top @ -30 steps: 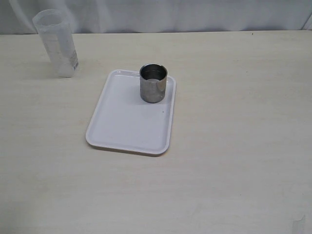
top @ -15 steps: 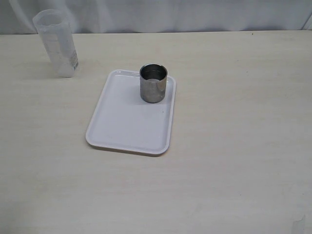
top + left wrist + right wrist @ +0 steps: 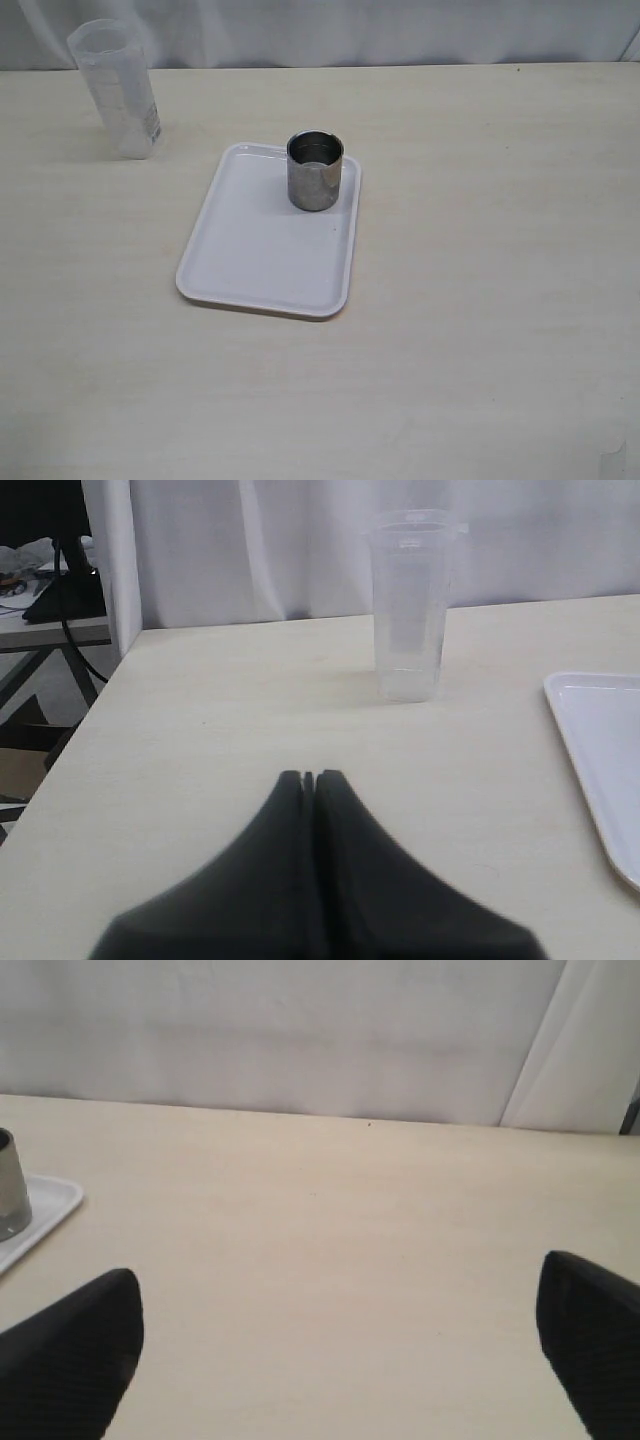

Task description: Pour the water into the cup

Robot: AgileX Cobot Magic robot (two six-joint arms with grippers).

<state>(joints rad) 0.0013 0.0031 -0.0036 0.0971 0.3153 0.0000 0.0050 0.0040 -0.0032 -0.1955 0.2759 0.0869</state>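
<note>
The shiny steel cup [image 3: 315,171] stands upright at the far right corner of a white tray [image 3: 250,260]; its edge shows in the right wrist view [image 3: 10,1198]. A tall translucent plastic beaker [image 3: 116,88] stands upright at the far left of the table, also in the left wrist view [image 3: 409,605]. Water in it is too faint to make out. My left gripper [image 3: 310,778] is shut and empty, well short of the beaker. My right gripper [image 3: 335,1300] is wide open and empty, off to the side of the tray. Neither gripper shows in the exterior view.
The tray's corner shows in the left wrist view [image 3: 600,740]. A white curtain [image 3: 330,30] hangs behind the light wooden table [image 3: 480,300]. The table's edge [image 3: 95,700] runs beside the beaker, with a stand and cables beyond it.
</note>
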